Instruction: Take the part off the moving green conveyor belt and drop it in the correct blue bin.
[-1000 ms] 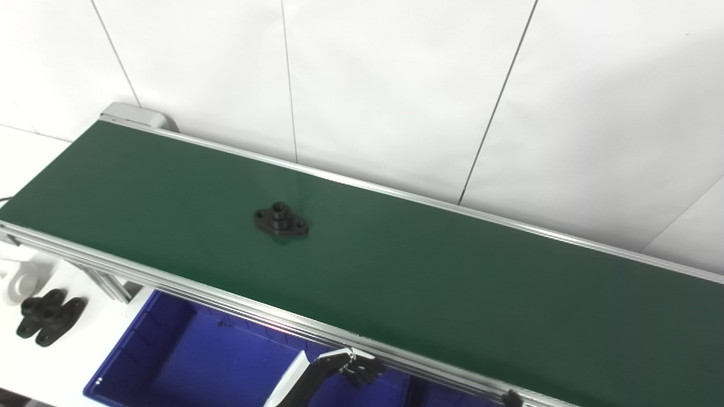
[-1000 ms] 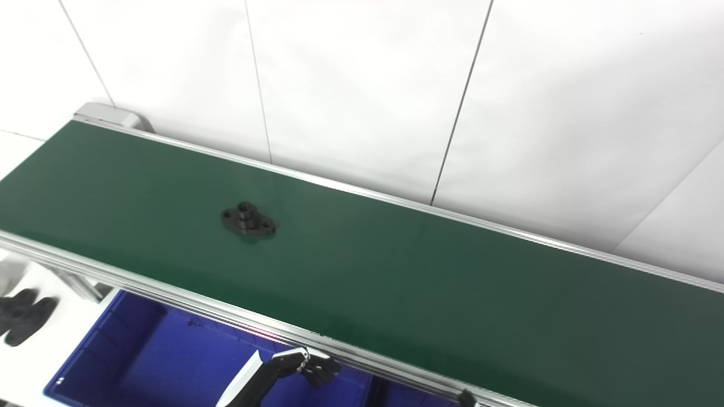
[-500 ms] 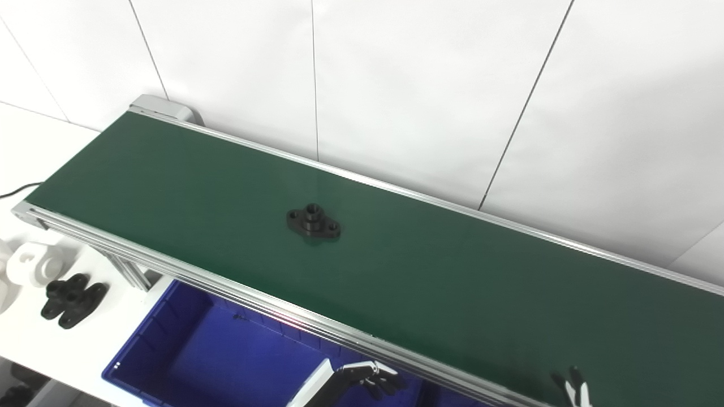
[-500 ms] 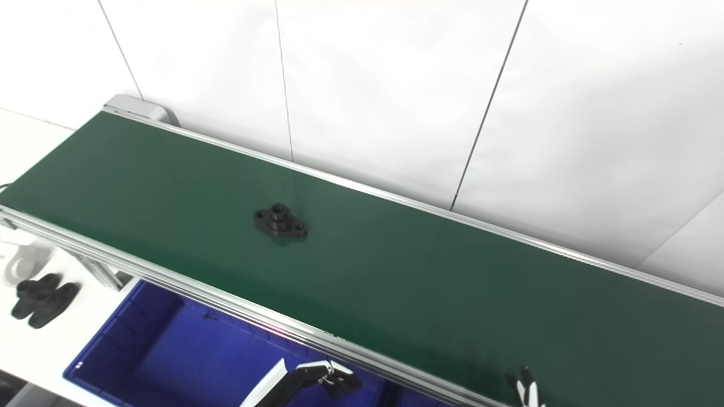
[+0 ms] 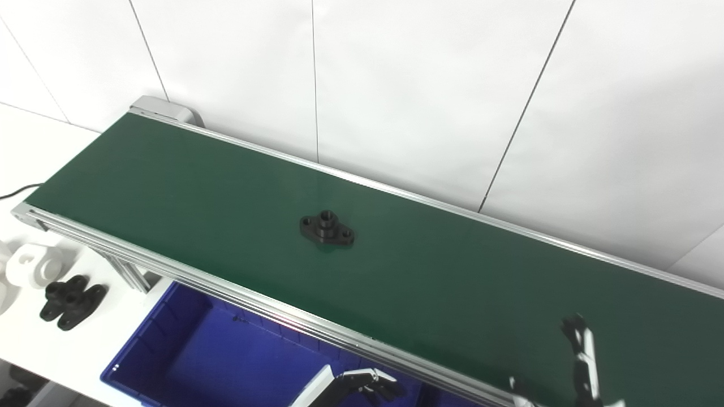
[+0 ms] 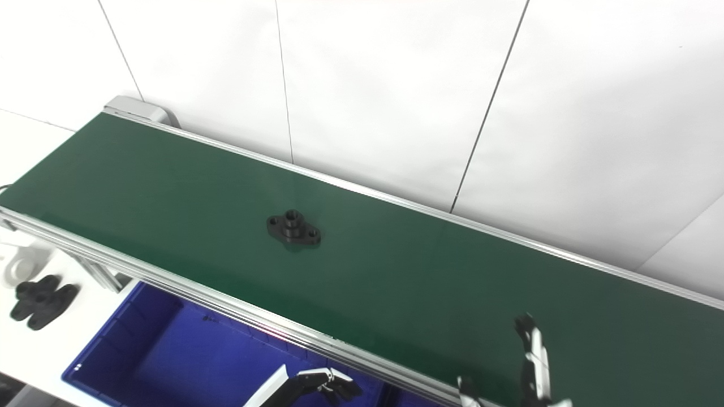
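Black flanged part (image 5: 327,227) lies flat on the green conveyor belt (image 5: 452,282), boss up, one bolt hole in each ear. It sits about midway between the belt's far and near edges, somewhat toward the left end. Nothing touches it.

Right hand (image 5: 577,367) is over the belt's near edge toward the right end, well apart from the part. Fingers (image 5: 582,345) are raised and spread, holding nothing.

Left hand (image 5: 367,387) is low, below the belt's near rail, over the blue bin (image 5: 169,339). Fingers are curled inward; only partly in view, and nothing is seen in its grasp.

The bin sits under the near rail toward the left end.

On the white table (image 5: 34,350) left of the bin: another black part (image 5: 70,294), with a white part (image 5: 31,263) just beyond it.
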{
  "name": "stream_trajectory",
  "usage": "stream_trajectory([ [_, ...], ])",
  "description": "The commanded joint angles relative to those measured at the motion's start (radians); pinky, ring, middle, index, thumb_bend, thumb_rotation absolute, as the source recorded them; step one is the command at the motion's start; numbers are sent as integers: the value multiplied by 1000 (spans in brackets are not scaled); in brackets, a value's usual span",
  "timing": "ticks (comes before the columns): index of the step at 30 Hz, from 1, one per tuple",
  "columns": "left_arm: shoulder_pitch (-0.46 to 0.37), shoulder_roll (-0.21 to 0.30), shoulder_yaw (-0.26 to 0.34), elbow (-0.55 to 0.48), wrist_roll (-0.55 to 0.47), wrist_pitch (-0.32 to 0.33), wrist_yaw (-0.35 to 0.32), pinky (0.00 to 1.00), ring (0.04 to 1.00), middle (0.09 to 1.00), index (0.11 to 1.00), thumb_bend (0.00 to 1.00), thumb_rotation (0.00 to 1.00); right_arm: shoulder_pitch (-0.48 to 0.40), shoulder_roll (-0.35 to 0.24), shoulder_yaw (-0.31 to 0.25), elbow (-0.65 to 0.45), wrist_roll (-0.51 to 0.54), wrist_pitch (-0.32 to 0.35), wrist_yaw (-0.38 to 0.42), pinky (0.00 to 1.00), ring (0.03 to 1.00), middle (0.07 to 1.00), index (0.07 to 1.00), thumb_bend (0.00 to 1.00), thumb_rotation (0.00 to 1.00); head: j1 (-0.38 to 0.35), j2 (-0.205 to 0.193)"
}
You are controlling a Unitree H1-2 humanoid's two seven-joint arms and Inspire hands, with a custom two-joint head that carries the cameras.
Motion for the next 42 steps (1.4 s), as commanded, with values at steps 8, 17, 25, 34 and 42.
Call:
stream_trajectory([
  [8, -9, 44, 14, -14, -3, -16, 1, 562, 661, 711, 676, 852, 42, -85, 52, -151, -8, -7, -4, 242, 739, 802, 843, 907, 685, 545, -104, 29],
  [17, -4, 74, 18, -37, -18, -16, -8, 559, 658, 711, 683, 857, 15, -126, 90, -239, -18, 2, 32, 401, 724, 786, 831, 871, 813, 479, -202, 62],
  [25, 23, 90, 76, -64, -72, -16, -96, 557, 672, 731, 696, 861, 15, -195, 181, -253, -49, -40, 147, 505, 700, 776, 833, 867, 813, 414, -337, 98],
  [34, 58, 88, 157, -69, -97, -16, -177, 579, 687, 748, 709, 865, 70, -291, 244, -247, -34, -142, 291, 580, 680, 781, 837, 876, 836, 394, -416, 120],
  [42, 80, 75, 217, -72, -112, -16, -255, 589, 693, 756, 722, 855, 97, -381, 270, -236, 3, -203, 332, 593, 661, 789, 846, 873, 874, 431, -416, 131],
])
